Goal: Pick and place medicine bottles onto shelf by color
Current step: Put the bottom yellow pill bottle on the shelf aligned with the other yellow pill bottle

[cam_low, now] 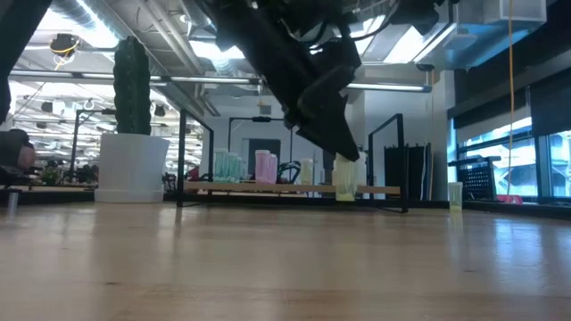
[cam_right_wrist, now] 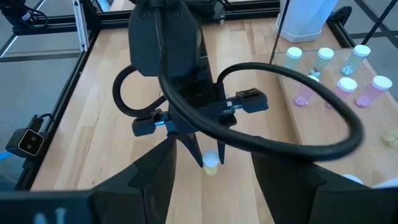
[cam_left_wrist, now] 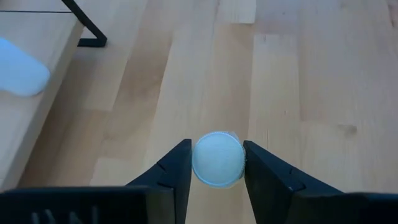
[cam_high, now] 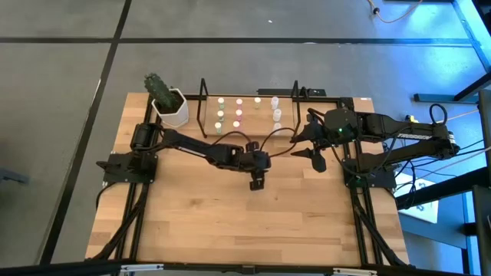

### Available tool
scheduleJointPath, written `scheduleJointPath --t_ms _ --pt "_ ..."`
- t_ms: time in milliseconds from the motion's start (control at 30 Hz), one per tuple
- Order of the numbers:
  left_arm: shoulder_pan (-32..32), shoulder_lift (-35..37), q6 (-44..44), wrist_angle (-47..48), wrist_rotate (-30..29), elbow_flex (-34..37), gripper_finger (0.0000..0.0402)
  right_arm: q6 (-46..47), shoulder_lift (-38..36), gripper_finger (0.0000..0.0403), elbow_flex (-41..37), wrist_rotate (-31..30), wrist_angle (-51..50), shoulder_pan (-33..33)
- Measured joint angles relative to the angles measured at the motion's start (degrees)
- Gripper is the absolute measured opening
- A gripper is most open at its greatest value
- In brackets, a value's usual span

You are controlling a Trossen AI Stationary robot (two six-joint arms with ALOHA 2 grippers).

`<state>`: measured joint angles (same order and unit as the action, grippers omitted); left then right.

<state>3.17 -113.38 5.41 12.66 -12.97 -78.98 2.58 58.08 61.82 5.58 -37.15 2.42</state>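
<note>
While my left pincer (cam_left_wrist: 216,163) is hanging low over the middle of the table (cam_high: 230,230), I am clenching its two fingers on a small pale yellowish bottle with a white cap (cam_left_wrist: 217,158), one finger pressing each side of it. Seen from my wrist, the cap is facing straight up at me, so the bottle is standing upright with its long axis running vertically between my fingers, its base at or just above the wood; I cannot tell which. Farther out, the wire shelf (cam_high: 202,96) is standing toward the far edge of the table, well apart from my grip, already carrying rows of bottles sorted by body colour, green, pink and paler ones. The coming move, as I judge it, is turning on that direction: the shelf is lying ahead and away from me. My right pincer (cam_high: 317,161) is waiting with its fingers parted just to the right of mine, holding nothing. A white cactus pot (cam_high: 172,107) is sitting beside the shelf's left end.
</note>
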Motion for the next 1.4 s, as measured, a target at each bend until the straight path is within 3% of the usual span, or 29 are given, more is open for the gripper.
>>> scheduleJointPath --t_ms 533,767,1167,1400 --pt "-1.38 0.0 0.04 10.93 -0.25 -9.31 0.0118 0.64 -0.25 0.0209 -0.02 0.02 -2.98 -0.02" --pt "-2.92 0.0 -1.41 15.08 -5.78 -13.96 0.0118 0.36 -1.03 0.0209 -0.02 0.01 -5.86 -0.01" --pt "-10.58 0.0 -1.0 21.8 -6.47 -23.73 0.0118 0.24 -2.87 0.0209 -0.02 0.0 -6.02 -0.01" --pt "-16.25 0.02 8.35 24.22 -7.91 -25.16 0.0118 0.24 -2.73 0.0209 -0.02 -2.14 -5.99 -0.02"
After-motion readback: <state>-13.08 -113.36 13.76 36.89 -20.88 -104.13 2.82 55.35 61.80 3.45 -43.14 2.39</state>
